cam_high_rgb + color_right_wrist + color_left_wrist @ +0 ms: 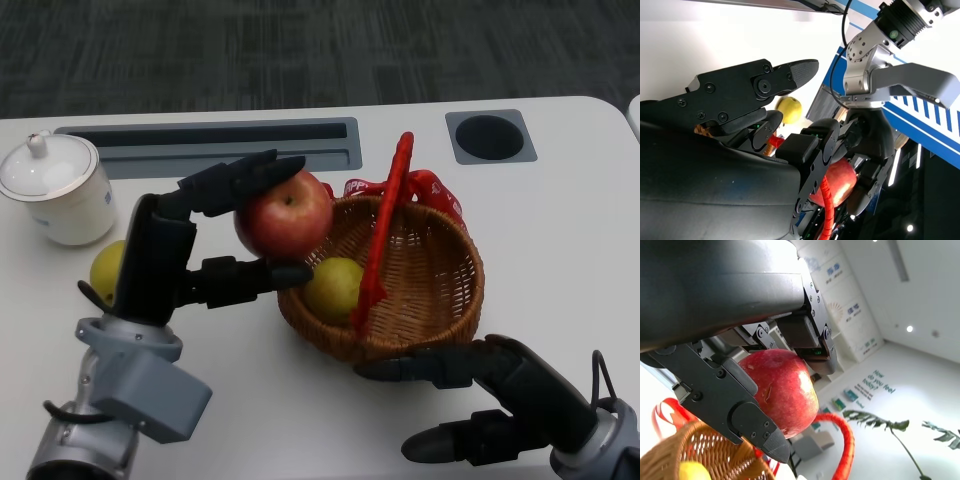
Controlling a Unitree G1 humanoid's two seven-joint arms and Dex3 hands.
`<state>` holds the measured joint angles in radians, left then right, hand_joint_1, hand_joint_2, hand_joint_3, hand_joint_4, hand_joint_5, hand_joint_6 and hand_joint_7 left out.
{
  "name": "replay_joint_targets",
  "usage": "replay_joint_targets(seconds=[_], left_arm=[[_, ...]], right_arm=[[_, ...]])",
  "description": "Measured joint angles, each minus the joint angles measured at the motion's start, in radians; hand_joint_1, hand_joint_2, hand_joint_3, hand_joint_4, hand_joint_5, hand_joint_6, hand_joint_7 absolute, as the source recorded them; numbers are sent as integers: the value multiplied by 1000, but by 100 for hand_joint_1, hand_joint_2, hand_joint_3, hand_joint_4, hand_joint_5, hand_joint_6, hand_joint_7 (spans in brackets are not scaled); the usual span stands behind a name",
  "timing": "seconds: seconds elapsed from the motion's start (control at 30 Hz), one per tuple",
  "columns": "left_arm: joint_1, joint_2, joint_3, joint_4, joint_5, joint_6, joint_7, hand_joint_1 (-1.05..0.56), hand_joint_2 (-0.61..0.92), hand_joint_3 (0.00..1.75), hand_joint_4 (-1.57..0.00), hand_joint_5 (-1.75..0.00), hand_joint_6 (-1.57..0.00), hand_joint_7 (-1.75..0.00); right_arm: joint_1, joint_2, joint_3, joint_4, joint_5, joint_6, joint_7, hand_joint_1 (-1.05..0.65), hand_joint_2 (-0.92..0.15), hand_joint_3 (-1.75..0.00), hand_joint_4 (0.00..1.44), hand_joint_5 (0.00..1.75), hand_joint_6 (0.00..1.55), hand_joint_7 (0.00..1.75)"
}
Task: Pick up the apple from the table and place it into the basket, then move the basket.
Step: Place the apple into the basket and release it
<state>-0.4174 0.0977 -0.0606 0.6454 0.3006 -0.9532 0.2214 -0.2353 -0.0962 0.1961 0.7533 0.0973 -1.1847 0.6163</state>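
Note:
My left hand (pixel 205 240) holds the red apple (pixel 284 213) in the air, just over the left rim of the wicker basket (pixel 440 285). In the left wrist view the apple (pixel 782 390) sits between my black fingers (pixel 747 422), above the basket's weave (pixel 680 452). The basket has a red handle (pixel 385 225) standing up and a yellow-green fruit (pixel 333 288) inside. My right hand (pixel 480 400) hangs partly open above the table at the basket's near side, with nothing in it. The right wrist view shows the apple (pixel 840 182) behind the red handle (pixel 829 210).
A white lidded jar (pixel 58 190) stands at the table's left. Another yellow-green fruit (pixel 107 270) lies on the table behind my left hand. A grey slot (pixel 220 140) and a round hole (pixel 490 136) are set in the far part of the table.

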Motion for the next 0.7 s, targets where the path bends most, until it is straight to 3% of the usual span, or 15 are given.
replay_joint_targets(seconds=[0.37,0.63,0.7], left_arm=[[-98,-52,-43,196,-1,14,-27,2,76,0,-125,0,-114,0],[-122,-62,-71,325,24,23,-28,-3,79,1,-120,0,-110,0],[-126,-64,-72,346,18,29,-42,-8,80,1,-112,0,-103,0]], right_arm=[[20,-2,10,-29,-3,0,-20,-49,-91,0,77,0,70,0],[29,-11,12,-33,-1,0,-25,-49,-92,0,77,0,70,0],[30,-14,13,-33,1,0,-25,-49,-92,0,77,0,70,0]])
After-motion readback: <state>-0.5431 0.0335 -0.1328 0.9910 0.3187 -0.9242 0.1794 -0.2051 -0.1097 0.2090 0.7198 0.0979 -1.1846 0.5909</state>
